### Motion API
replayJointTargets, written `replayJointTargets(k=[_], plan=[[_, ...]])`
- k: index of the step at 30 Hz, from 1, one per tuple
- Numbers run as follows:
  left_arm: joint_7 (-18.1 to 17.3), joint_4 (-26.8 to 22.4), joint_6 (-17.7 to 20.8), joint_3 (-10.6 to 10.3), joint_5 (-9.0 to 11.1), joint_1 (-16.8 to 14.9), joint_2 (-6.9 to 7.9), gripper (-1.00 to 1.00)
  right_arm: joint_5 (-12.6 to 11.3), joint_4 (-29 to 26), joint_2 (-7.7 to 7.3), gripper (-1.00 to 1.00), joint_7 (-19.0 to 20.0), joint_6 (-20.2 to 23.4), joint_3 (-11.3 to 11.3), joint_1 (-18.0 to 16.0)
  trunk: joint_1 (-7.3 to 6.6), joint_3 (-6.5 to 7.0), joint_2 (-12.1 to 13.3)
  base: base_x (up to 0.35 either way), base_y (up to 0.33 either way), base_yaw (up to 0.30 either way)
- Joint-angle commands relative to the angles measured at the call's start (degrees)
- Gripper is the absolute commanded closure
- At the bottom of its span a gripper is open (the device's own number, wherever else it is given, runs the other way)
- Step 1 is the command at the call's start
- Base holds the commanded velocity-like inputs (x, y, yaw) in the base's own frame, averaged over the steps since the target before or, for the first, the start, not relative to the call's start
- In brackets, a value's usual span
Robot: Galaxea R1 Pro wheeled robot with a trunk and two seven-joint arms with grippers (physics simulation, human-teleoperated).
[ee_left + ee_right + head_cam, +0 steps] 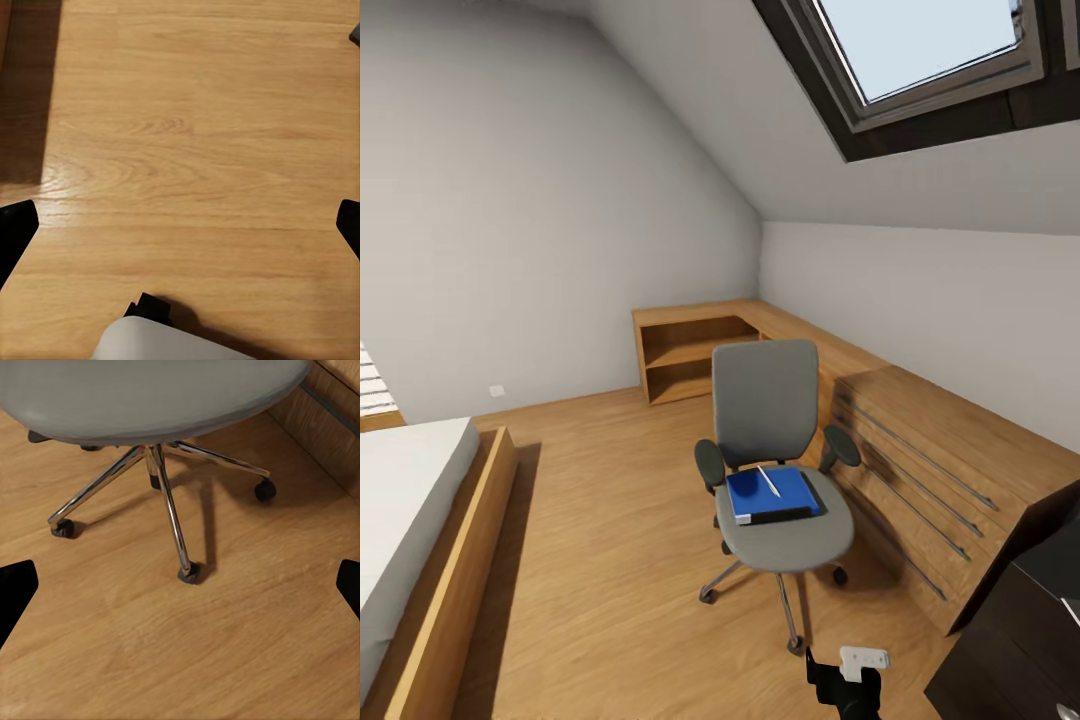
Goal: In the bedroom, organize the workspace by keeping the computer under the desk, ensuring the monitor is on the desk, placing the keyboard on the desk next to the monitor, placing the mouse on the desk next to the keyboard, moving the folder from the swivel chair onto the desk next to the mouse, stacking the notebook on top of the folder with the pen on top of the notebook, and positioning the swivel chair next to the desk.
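Folder (772,496) with pen (768,480) on chair (765,400); both claws spread, empty. Risk: chair rolls when reached, pen slides off.

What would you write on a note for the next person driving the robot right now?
Left gripper: open, empty, over bare floor.
Right gripper: open, empty, low by the swivel chair base.
The blue folder lies on the chair seat with a pen on top.
The black desk corner is at the right, beside the oak chest.
Nothing looks moved yet.
Left: carry the folder to the desk, stack, arrange, bring the chair over.
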Motion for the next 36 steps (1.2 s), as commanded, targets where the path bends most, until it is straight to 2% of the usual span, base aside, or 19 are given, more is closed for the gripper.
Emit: replayJointTargets(k=[1, 8, 23, 32, 35, 36], plan=[[0.1, -0.1, 0.0, -0.1, 0.3, 0.0, -0.01, -1.0, 0.3, 0.1, 0.01, -1.0, -0.1, -0.2, -0.4, -0.1, 0.0, -0.05, 0.0, 0.0, 0.0, 0.007], [0.1, -0.1, -0.1, -0.1, 0.3, 0.0, -0.01, -1.0, 0.3, 0.1, -0.15, -1.0, -0.1, -0.2, -0.4, -0.1, 0.0, -0.05, 0.0, 0.014, 0.0, 0.002], [0.1, -0.1, -0.1, -0.1, 0.2, 0.0, -0.03, -1.0, 0.4, -0.1, -0.52, -1.0, -0.1, -0.2, -0.4, -0.1, 0.0, -0.05, 0.0, 0.259, 0.0, 0.0], [0.1, -0.1, -0.1, -0.1, 0.2, 0.0, -0.01, -1.0, 0.3, -0.4, -2.39, -1.0, -0.4, 0.6, -0.6, -0.1, 0.0, -0.05, 0.0, 0.067, 0.0, 0.0], [0.1, -0.1, -0.1, -0.1, 0.2, 0.0, -0.01, -1.0, 0.2, -2.0, -2.98, -1.0, -0.7, 5.2, -0.6, -0.2, 0.0, -0.05, 0.0, 0.006, 0.0, 0.0], [0.2, -0.1, -0.1, -0.1, 0.3, 0.0, -0.01, -1.0, 0.1, -8.7, -4.12, -1.0, -0.9, 17.2, -0.8, -0.3, 0.0, -0.05, 0.0, 0.001, 0.0, 0.0]])
